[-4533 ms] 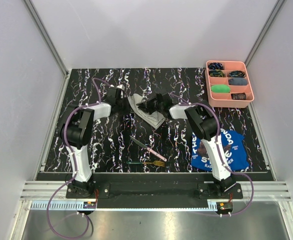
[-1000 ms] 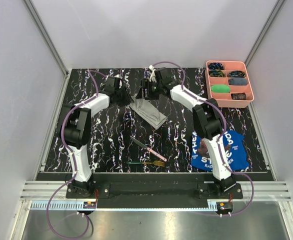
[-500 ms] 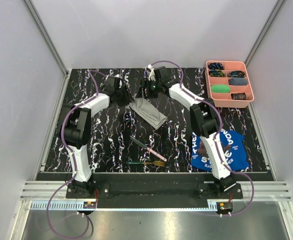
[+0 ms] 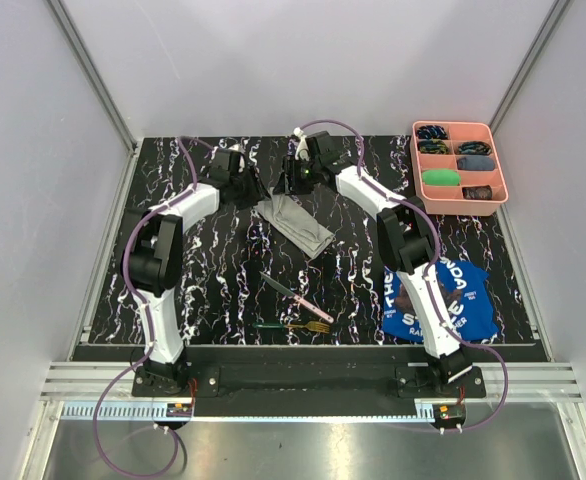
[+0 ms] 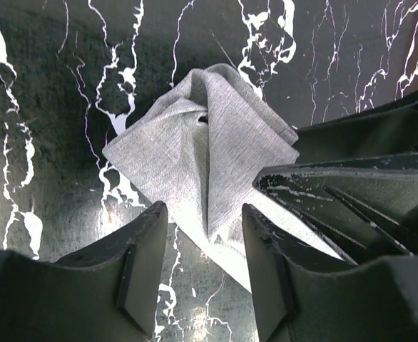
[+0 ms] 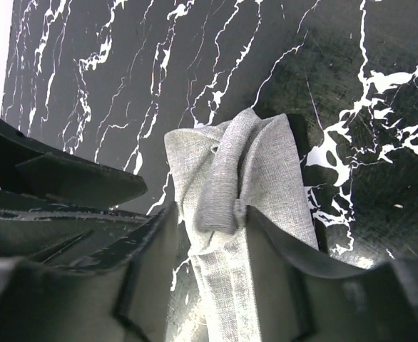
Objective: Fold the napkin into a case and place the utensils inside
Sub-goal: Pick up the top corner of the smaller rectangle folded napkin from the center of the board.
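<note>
Folded napkin [image 4: 295,222]: long axis diag, far-left to near-right.

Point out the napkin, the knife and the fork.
napkin [image 4: 295,222]: top view, middle of the folded grey cloth.
knife [image 4: 312,310]: top view, pink handle.
fork [image 4: 270,325]: top view, green handle.

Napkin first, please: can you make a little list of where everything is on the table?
napkin: grey, folded into a narrow strip, far middle of table
left gripper: open, at the napkin's far end
right gripper: around a bunched fold of the napkin, grip unclear
knife: pink handle, on table, near side of the napkin
fork: green handle, by the knife
pink tray: far right corner
blue cloth: near right
</note>
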Available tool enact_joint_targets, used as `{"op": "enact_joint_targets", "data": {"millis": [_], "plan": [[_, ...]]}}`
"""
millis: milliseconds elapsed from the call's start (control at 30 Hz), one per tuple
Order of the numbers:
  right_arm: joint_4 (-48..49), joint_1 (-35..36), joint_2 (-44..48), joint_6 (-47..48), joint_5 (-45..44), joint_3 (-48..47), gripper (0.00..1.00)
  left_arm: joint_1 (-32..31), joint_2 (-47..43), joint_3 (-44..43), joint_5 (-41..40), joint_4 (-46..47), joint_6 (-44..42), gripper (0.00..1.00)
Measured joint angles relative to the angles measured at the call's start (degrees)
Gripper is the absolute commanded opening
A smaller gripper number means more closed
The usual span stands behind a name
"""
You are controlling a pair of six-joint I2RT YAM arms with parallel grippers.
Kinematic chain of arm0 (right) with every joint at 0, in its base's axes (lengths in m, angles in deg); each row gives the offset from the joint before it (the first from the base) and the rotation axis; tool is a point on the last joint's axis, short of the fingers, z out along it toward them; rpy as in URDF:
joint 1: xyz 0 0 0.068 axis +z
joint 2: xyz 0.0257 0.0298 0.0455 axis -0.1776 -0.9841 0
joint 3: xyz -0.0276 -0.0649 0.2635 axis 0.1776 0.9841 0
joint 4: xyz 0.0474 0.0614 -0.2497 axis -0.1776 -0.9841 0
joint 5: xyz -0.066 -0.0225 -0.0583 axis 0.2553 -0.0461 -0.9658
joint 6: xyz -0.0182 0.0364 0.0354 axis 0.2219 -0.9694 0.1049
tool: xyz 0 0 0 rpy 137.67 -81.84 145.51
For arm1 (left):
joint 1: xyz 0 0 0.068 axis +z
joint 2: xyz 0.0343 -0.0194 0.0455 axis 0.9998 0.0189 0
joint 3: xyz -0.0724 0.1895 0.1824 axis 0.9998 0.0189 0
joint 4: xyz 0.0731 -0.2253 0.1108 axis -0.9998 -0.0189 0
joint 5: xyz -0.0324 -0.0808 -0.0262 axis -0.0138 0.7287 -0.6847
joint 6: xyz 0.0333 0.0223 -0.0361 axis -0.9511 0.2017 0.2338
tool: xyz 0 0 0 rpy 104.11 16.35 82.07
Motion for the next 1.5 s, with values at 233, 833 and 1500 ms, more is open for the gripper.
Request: {"op": "enact_joint_targets", "data": {"millis": [233,833,1500], "plan": [[-0.2,0.0,-0.4,-0.3,0.9,-0.3,0.37,-0.6,3.1,-4.7,-2.8,-2.0,-1.6,0.49],[-0.5,-0.4,-0.6,-2.1,2.3,-0.2,0.03,-6.6,9.4,-12.3,-16.3,-9.3,-7.0,0.4],[2.5,-0.8,-0.6,-4.9,4.6,2.2,0.0,-6.8,9.4,-12.1,-20.2,-9.6,-8.0,0.3]]}}
